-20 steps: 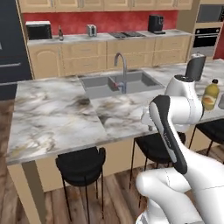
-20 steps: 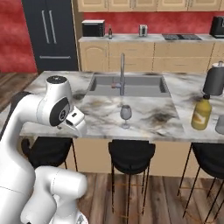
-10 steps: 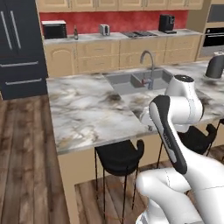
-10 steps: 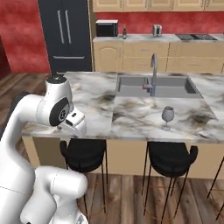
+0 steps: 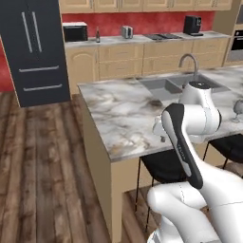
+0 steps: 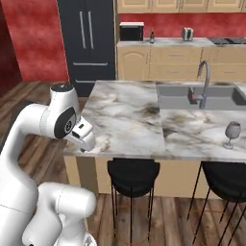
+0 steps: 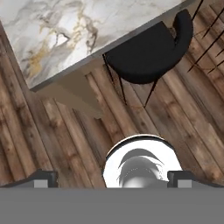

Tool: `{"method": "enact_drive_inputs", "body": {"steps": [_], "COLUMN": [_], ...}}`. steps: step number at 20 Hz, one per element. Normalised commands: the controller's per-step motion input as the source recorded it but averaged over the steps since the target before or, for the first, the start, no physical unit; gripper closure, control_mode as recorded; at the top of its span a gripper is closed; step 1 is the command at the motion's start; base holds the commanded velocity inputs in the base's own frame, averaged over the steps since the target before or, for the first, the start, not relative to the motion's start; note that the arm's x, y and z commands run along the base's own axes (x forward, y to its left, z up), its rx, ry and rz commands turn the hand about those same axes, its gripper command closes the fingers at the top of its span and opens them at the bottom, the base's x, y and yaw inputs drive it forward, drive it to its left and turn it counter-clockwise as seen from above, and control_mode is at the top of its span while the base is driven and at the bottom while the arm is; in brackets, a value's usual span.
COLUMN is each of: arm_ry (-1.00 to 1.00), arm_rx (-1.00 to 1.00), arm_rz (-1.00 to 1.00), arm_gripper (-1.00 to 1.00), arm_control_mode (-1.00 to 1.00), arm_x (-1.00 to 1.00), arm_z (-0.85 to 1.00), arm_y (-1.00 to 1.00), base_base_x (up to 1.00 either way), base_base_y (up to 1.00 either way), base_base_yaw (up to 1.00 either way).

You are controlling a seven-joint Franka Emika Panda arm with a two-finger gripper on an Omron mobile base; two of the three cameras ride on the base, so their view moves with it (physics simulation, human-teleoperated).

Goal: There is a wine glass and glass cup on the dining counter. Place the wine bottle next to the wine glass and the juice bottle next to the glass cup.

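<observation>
Meanwhile the gripper (image 7: 112, 178), jaws apart and empty, hangs folded off the dining counter (image 6: 129, 120); with the wine glass (image 6: 232, 134) waiting there, finding the bottles comes first

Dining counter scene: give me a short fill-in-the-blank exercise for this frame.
1. The wine glass stands on the dining counter in front of the inset ____.
2. The stools tucked under the counter have ____ seats.
3. The hand is ____, holding nothing.
4. The floor is made of ____.

Missing words: sink; black; open; wood
</observation>
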Motion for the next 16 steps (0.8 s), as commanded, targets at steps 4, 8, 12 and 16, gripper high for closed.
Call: {"method": "enact_drive_inputs", "body": {"steps": [4,8,12,16], "arm_ry": [0.0,0.0,0.0,0.0], "arm_rx": [0.0,0.0,0.0,0.0], "arm_rz": [0.0,0.0,0.0,0.0], "arm_gripper": [-1.0,-1.0,-1.0,-1.0], "arm_control_mode": [1.0,1.0,1.0,1.0], "arm_x": [0.0,0.0,0.0,0.0], "arm_z": [0.0,0.0,0.0,0.0], "arm_y": [0.0,0.0,0.0,0.0], "base_base_x": [0.24,0.25,0.25,0.26], "base_base_y": [0.8,0.79,0.79,0.78], "base_base_yaw": [0.0,0.0,-0.01,-0.01]}}
